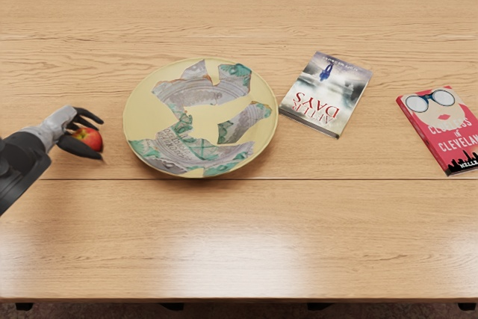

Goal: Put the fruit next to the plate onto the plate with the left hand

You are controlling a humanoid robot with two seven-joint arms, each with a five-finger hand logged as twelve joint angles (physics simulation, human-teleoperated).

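A small red and yellow fruit (pixel 90 138) lies on the wooden table, left of a wide yellow plate (pixel 142 110) with a grey and green pattern. My left hand (pixel 81 134) comes in from the left edge and its dark fingers (pixel 88 116) curl around the fruit, one above and one below it. The fruit still appears to rest on the table, a short gap from the plate's left rim. The right arm does not show.
Two books lie to the right of the plate: a grey-blue one (pixel 326 93) close by and a red one (pixel 442 129) at the right edge. The table's front edge runs along the bottom of the picture.
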